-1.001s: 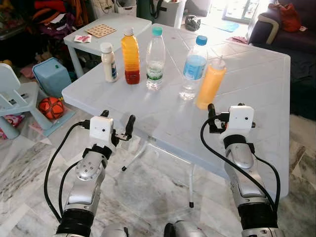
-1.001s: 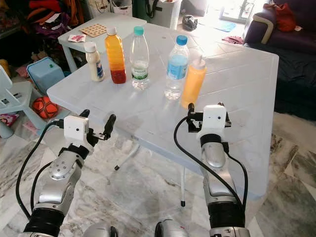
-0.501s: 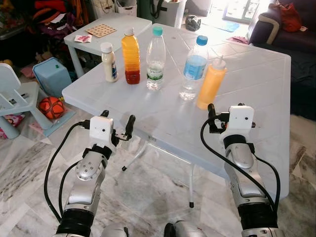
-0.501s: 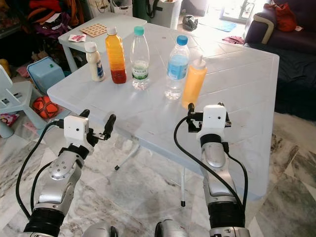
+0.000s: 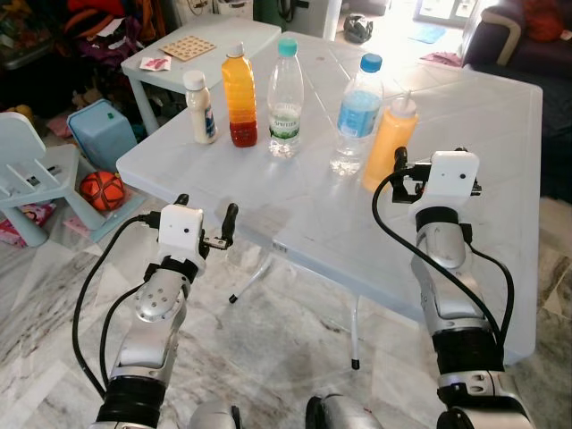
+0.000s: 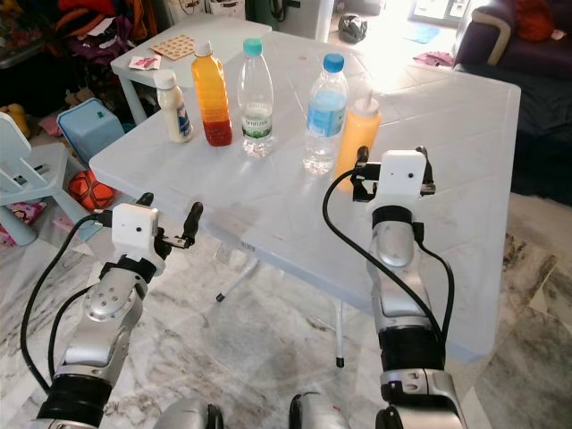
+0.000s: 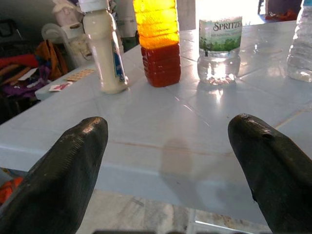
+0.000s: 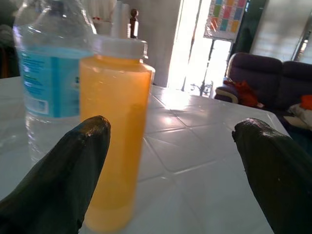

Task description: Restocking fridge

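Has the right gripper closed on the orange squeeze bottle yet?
No. The right gripper is open, and the squeeze bottle stands free on the table.

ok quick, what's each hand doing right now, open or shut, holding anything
Left hand: open, empty, at the table's near edge.
Right hand: open, empty, over the table just short of the orange squeeze bottle.

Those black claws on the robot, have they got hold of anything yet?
No, both are open and empty. The right gripper faces the orange squeeze bottle; the left gripper faces the table edge.
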